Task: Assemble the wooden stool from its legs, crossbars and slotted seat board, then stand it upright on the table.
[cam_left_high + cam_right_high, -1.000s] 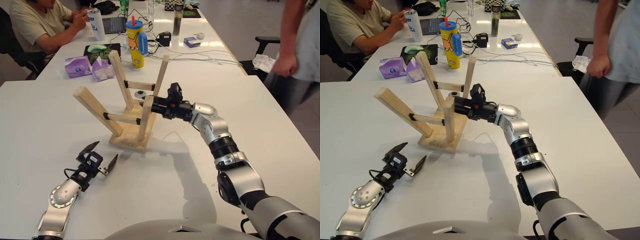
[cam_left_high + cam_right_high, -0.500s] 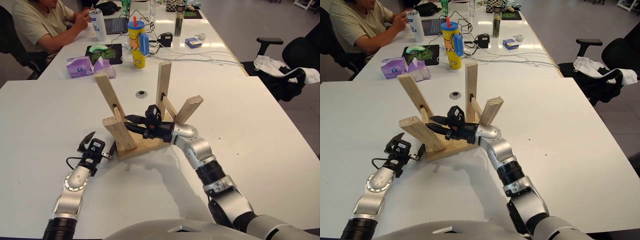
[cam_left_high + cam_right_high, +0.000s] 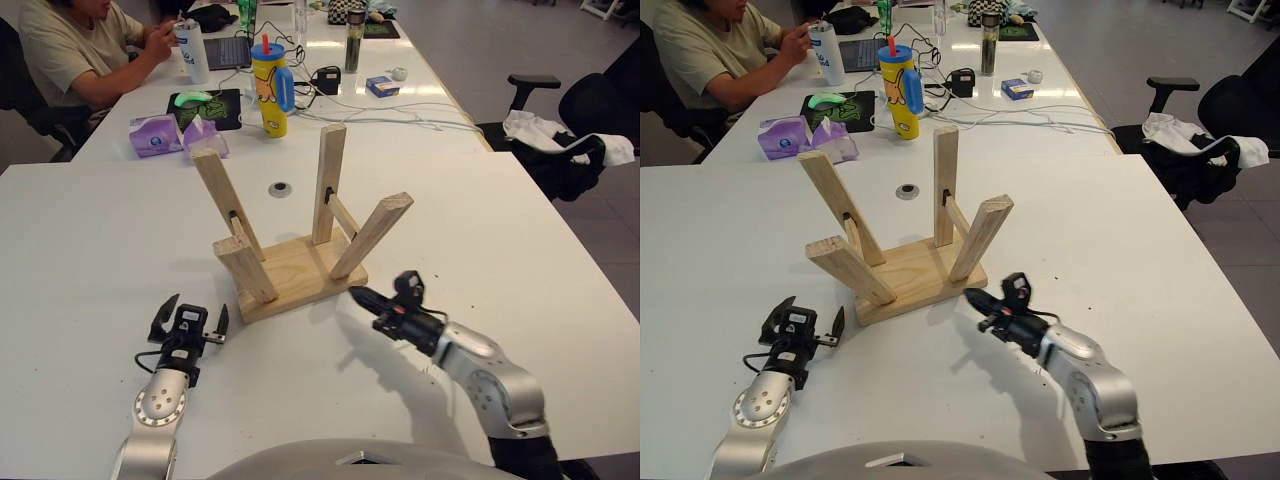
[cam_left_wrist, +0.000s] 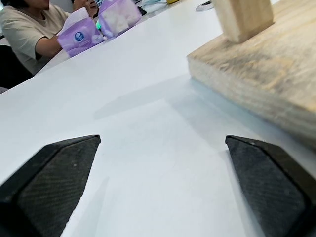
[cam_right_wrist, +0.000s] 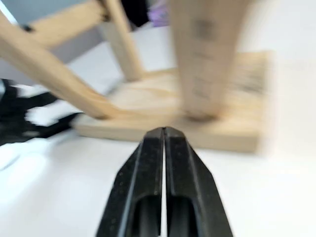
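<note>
The wooden stool rests upside down, its seat board flat on the white table and its legs pointing up, joined by crossbars. My right gripper is shut and holds nothing, its tip just off the board's near right corner; in the right wrist view the shut fingers point at the board's edge. Near the front left, my left gripper is open a short way from the board's near left corner. The left wrist view has its fingertips apart beside the board.
On the far table stand a yellow cup, purple tissue packs, cables and bottles, with a seated person at the far left. A round grommet lies behind the stool. An office chair stands past the table's right edge.
The stool went from tilted, held by a leg in my right gripper, to seat-down on the table. That gripper let go, pulled back toward me and shut. The left gripper shifted slightly.
</note>
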Controlling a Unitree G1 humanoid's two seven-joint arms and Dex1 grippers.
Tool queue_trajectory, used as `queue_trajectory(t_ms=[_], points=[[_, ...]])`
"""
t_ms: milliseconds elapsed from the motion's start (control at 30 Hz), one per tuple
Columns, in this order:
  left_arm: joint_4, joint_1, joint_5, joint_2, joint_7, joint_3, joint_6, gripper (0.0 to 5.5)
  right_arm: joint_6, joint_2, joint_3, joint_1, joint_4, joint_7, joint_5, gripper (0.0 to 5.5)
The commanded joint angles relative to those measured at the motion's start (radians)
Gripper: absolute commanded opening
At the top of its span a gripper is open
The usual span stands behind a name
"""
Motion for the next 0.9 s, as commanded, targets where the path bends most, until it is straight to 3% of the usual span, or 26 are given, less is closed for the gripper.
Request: queue_trajectory(t_ms=[33,300,500,900], points=[[0.022,0.029,0.028,0.029,-0.03,-0.011,0.026,4.74,-0.145,-0.044,-0.021,-0.103,0.236,-0.048,-0.12,0.02],[0.064,-0.028,0.042,0.122,-0.16,-0.078,-0.014,4.74,-0.305,-0.028,0.088,-0.295,0.559,-0.035,-0.268,0.02],[0.051,-0.058,0.039,0.172,-0.234,-0.102,-0.017,4.74,-0.251,-0.016,0.126,-0.247,0.481,-0.019,-0.258,0.02],[-0.05,-0.187,-0.122,0.115,-0.334,-0.158,0.014,4.74,-0.164,0.045,0.17,-0.313,0.36,0.077,-0.146,0.02]])
